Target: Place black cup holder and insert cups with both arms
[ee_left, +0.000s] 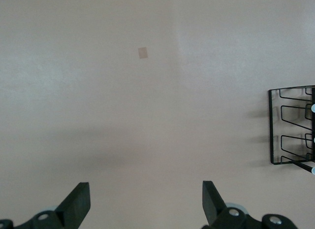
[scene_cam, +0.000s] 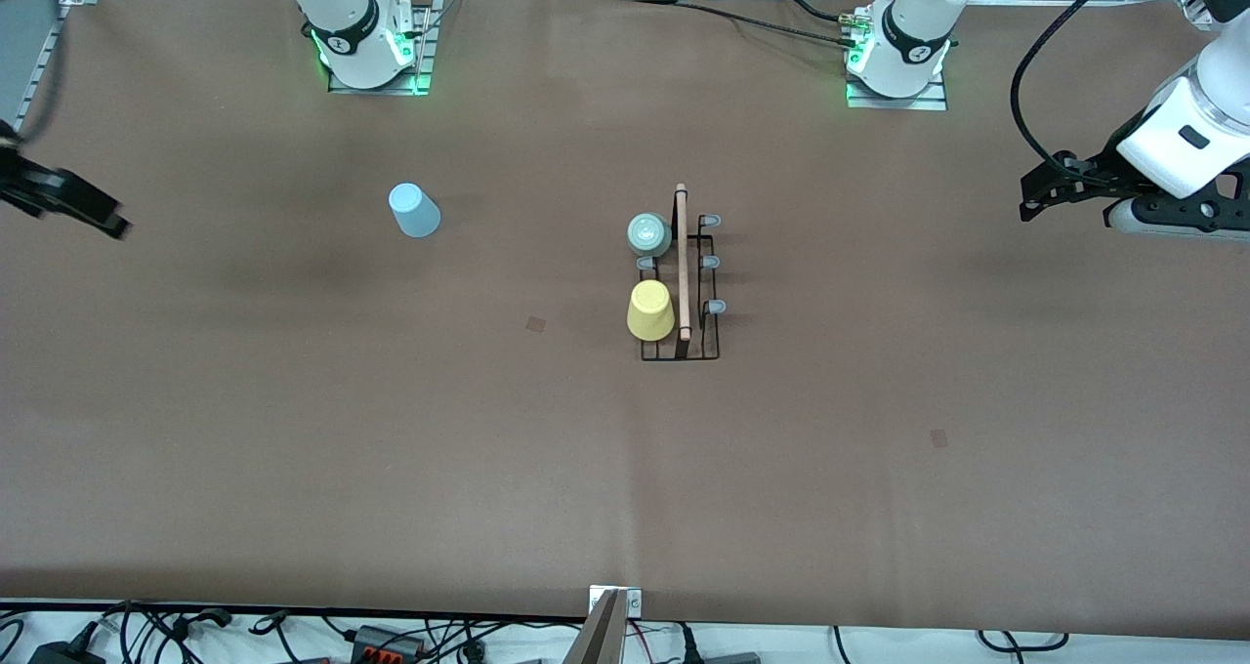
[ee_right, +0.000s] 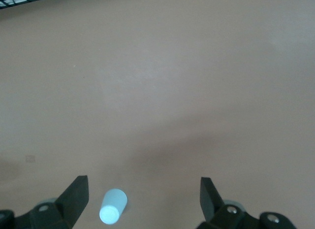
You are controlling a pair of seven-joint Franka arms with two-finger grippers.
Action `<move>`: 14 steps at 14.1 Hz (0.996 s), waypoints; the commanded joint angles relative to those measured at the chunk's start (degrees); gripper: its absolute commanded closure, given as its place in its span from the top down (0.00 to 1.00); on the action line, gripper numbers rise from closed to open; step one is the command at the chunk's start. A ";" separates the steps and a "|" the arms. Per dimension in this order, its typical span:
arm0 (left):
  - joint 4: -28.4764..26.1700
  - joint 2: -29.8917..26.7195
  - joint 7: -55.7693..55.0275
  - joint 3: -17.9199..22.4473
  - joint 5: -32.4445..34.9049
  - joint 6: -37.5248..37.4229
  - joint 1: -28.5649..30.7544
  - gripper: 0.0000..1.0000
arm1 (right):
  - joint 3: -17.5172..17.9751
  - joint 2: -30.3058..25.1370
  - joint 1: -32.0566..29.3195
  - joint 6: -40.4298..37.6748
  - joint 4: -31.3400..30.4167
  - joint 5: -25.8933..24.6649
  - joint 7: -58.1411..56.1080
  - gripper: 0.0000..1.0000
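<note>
The black cup holder (scene_cam: 695, 298) stands mid-table, its wooden rod handle (scene_cam: 682, 259) on top. The pale green cup (scene_cam: 648, 233) and the yellow cup (scene_cam: 650, 310) sit upside down on its pegs, on the side toward the right arm's end. The light blue cup (scene_cam: 415, 210) stands upside down on the table, toward the right arm's end. My left gripper (scene_cam: 1040, 195) is open and empty in the air at the left arm's end; its wrist view shows the holder's edge (ee_left: 290, 125). My right gripper (scene_cam: 93, 213) is open and empty at the other end; its wrist view shows the blue cup (ee_right: 113, 206).
Brown table cover with small square marks (scene_cam: 535, 323) (scene_cam: 938, 437). The arm bases (scene_cam: 366, 44) (scene_cam: 898, 59) stand along the table's edge farthest from the front camera. Cables lie off the near edge.
</note>
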 commanded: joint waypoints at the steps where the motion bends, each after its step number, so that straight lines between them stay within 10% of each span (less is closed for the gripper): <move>1: 0.28 -0.10 0.11 0.54 -0.90 -0.66 -0.39 1.00 | 0.22 1.30 -0.15 -7.28 4.40 0.74 -0.35 1.00; 14: 0.28 -0.10 0.11 0.54 -0.90 -0.66 -0.39 1.00 | -9.02 2.45 11.72 -4.49 3.79 1.36 -9.41 1.00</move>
